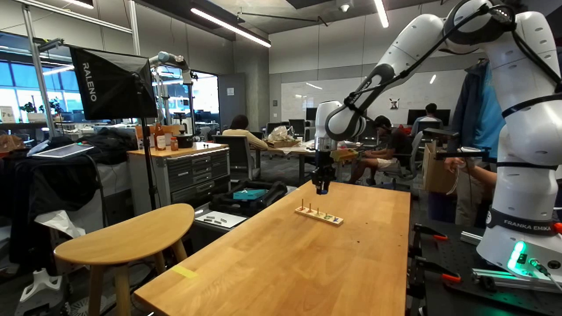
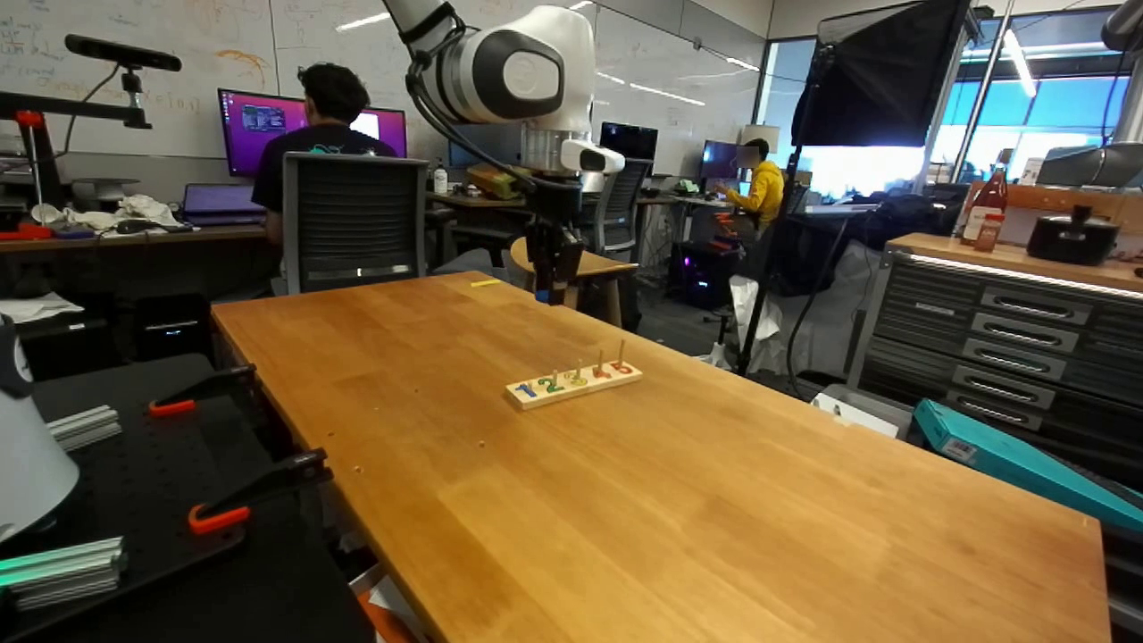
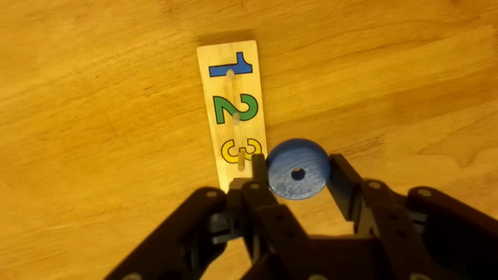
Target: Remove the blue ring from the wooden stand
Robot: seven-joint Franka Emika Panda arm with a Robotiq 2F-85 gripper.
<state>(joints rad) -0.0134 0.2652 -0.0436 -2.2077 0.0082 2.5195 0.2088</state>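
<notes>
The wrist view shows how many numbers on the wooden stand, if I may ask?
3: blue 1, green 2 and yellow 3, in a row along the wooden stand. More may be hidden behind the gripper.

A long light-brown wooden worktop [image 1: 316,259] lies below the pincer [image 1: 322,190]; beyond hangs a wide glossy whiteboard [image 1: 303,91] above dim grey floor [image 1: 279,171], perhaps carpeted.

Wrist view: my jaws hide wooden stand [image 3: 231,95] beyond its 3 [image 3: 225,152]. Both exterior views: blue ring [image 1: 324,192] between jaws, shape unresolved.
</notes>
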